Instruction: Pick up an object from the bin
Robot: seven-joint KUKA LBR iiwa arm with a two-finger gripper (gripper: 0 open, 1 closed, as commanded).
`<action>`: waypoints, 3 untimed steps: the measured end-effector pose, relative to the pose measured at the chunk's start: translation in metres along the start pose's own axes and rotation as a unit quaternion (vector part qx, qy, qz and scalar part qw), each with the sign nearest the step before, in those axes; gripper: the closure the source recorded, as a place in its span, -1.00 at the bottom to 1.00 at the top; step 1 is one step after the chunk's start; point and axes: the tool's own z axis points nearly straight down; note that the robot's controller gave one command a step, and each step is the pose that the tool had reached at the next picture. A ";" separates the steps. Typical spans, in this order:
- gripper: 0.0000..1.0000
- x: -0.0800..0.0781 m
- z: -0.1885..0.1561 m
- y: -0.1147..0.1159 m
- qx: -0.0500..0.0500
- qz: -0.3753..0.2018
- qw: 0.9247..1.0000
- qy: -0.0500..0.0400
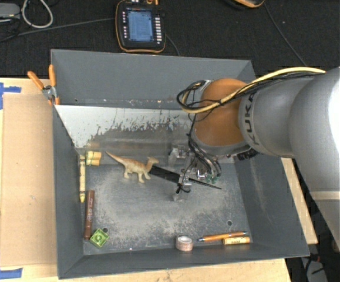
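gripper [183, 188] sits in the middle of the bin [67, 207], at the end of a black pen [165, 174] beside a tan dinosaur [135, 167]; i cannot tell how wide the gripper is. open floor in front; pencil [222, 237] and tape roll [184, 243] hug the front wall.

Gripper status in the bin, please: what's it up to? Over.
Gripper low at centre of bin. Black marker right beside it, grasp unconfirmed. Toy dinosaur close by.

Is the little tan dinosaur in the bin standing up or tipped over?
Tipped over: the dinosaur lies on its side, whole profile and legs flat on the bin floor.
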 end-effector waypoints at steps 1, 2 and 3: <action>-1.00 0.003 -0.044 0.033 0.003 -0.067 0.998 -0.006; -1.00 0.001 -0.001 0.001 0.000 -0.003 1.000 0.001; -1.00 -0.001 0.000 0.012 0.000 0.022 1.000 -0.005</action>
